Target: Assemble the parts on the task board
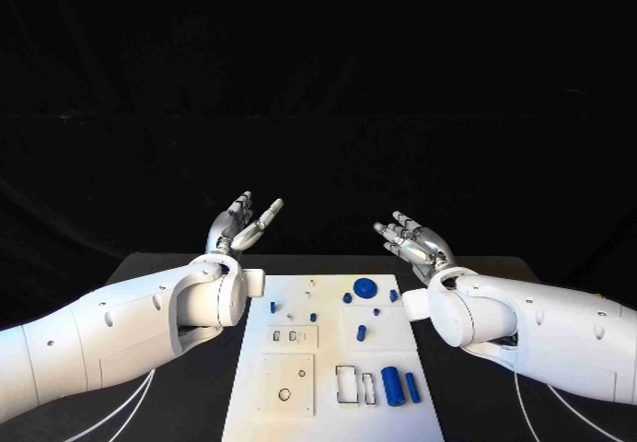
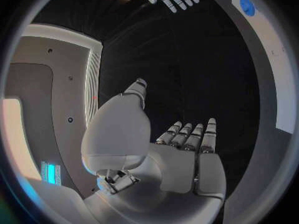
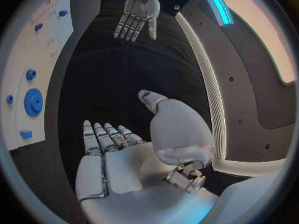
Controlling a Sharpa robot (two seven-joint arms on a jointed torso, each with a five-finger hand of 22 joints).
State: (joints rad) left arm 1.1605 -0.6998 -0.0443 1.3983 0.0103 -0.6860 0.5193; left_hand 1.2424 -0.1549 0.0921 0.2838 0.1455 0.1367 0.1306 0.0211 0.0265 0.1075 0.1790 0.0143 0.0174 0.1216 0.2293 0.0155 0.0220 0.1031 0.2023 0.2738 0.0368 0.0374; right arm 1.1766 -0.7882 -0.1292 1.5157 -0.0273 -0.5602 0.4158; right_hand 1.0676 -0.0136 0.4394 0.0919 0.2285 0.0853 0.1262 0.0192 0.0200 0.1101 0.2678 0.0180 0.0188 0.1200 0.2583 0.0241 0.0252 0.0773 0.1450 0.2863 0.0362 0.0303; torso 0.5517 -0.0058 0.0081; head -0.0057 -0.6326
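Note:
The white task board lies in the middle of the black table. Several small blue parts sit on it: a round disc at its far end, a thick cylinder and a thinner rod near the front right. My left hand is raised above the table beyond the board's far left corner, fingers spread, holding nothing. My right hand is raised beyond the far right corner, also spread and empty. The right wrist view shows the board, its blue disc and my left hand.
Black table surface flanks the board on both sides. Thin white cables curve across the table by each arm. A black backdrop stands behind the table.

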